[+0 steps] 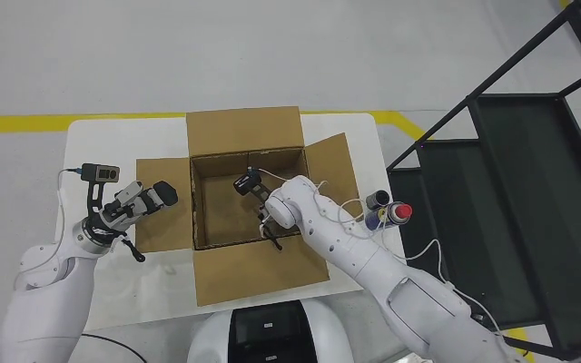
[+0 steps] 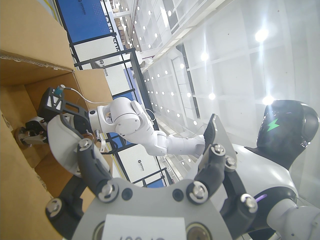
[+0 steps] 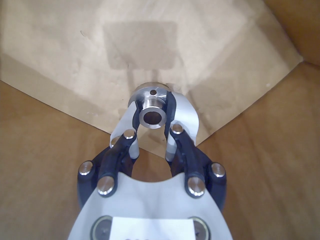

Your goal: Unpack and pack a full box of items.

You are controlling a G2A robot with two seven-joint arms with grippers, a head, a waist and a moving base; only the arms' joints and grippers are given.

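Brown cardboard box (image 1: 245, 134) stands open on the white worktop (image 1: 100, 141). Inside it, low near the floor, the right end effector (image 3: 152, 104) pinches a shiny flanged metal bushing (image 3: 151, 118). Left end effector (image 1: 165, 194) hovers spread wide, empty, over the box's left flap.

Right arm (image 1: 349, 243) angled down, right jaws clamped; left arm (image 1: 56, 265) aside, left jaws spread.

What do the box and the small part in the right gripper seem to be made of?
The box: corrugated cardboard, matte brown, with a ragged flap edge. The part: probably machined metal, steel or aluminium; bright, shiny, with a bore.
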